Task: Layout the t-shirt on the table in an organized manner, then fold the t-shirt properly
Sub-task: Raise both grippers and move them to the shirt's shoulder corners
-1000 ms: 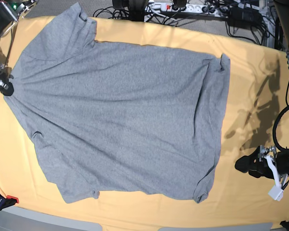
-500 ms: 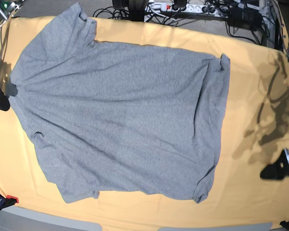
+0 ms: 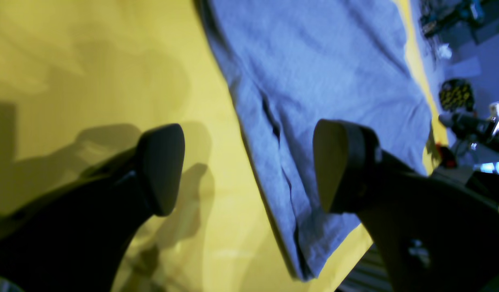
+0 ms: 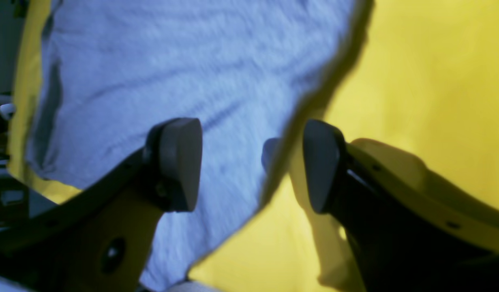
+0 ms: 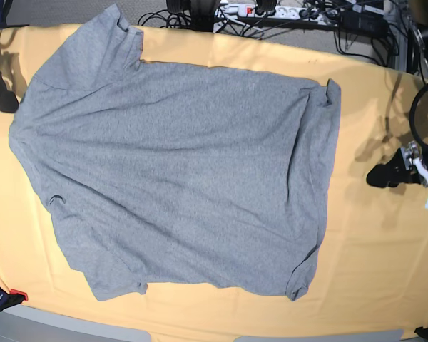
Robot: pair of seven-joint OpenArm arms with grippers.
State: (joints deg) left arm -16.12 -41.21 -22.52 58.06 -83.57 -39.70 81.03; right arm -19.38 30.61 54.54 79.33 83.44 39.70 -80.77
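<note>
The grey t-shirt [image 5: 178,171] lies spread flat on the yellow-orange table [image 5: 371,285], with one sleeve at the far left and the hem edge on the right. My left gripper [image 5: 386,175] hovers to the right of the hem, over bare cloth. In the left wrist view this gripper [image 3: 249,166] is open, with the t-shirt [image 3: 314,81] edge running between its fingers below. My right gripper [image 5: 1,97] is at the shirt's left edge. In the right wrist view it [image 4: 249,164] stands open above the t-shirt [image 4: 172,61] border, holding nothing.
Cables and a power strip [image 5: 271,10] lie beyond the table's far edge. A red-tipped clamp [image 5: 14,294] sits at the front left corner. Bare table cloth [image 5: 385,107] stretches right of the shirt.
My right gripper has opened, let go of the shirt's left edge and moved toward the far side. My left gripper has moved from the front right toward the middle of the right side.
</note>
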